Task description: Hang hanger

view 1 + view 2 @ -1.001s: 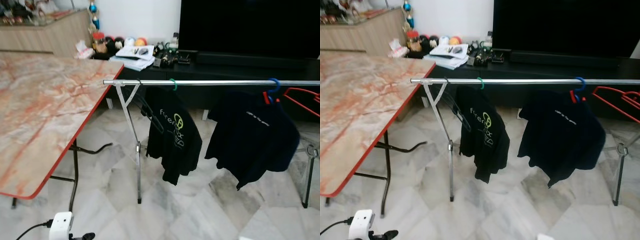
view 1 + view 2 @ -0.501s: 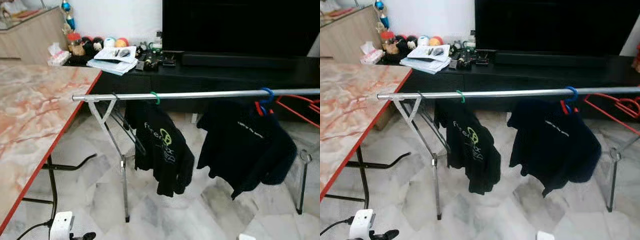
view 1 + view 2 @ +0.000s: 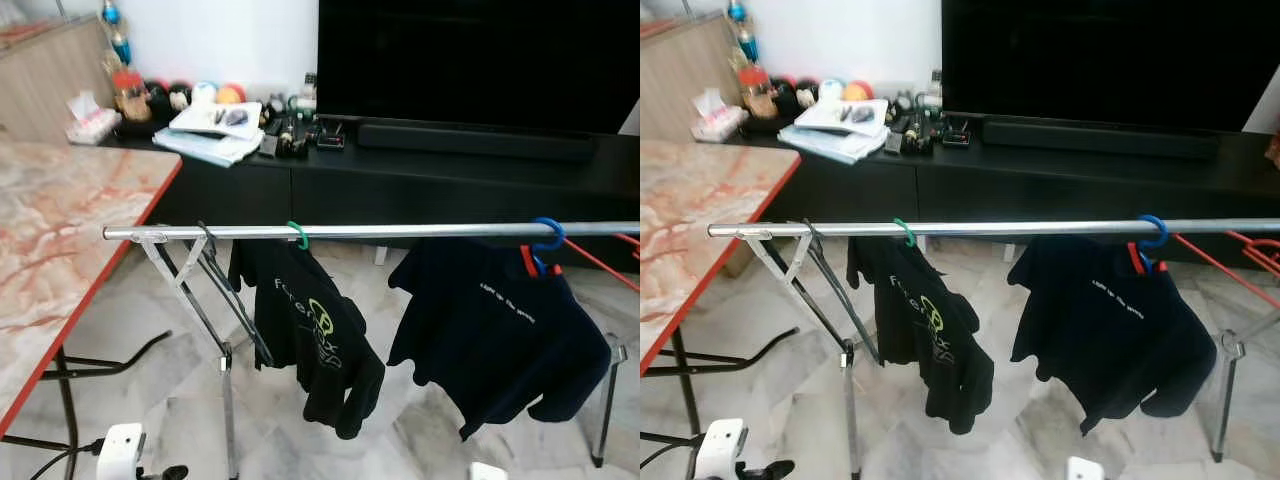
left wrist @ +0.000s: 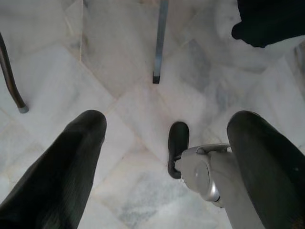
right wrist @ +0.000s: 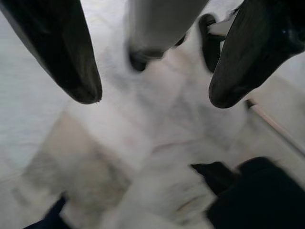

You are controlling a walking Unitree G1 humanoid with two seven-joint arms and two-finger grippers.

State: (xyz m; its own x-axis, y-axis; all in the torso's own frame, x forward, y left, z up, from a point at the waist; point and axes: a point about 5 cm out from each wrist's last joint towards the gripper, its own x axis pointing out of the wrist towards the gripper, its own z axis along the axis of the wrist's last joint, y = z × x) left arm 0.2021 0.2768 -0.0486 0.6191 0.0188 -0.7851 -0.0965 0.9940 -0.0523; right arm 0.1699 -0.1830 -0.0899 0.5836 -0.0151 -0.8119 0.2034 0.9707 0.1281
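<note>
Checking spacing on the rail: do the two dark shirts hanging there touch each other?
Apart. The left eye view shows pale floor between the logo shirt and the navy shirt, hung from separate hooks on the rail.

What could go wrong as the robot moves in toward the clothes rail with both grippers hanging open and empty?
1. Both the left gripper and right gripper hang open over the floor with no hanger, so nothing can be hung.
2. The rack leg stands close ahead; a foot could catch it.
3. The table edge sits beside the rail, crowding the left arm.
</note>
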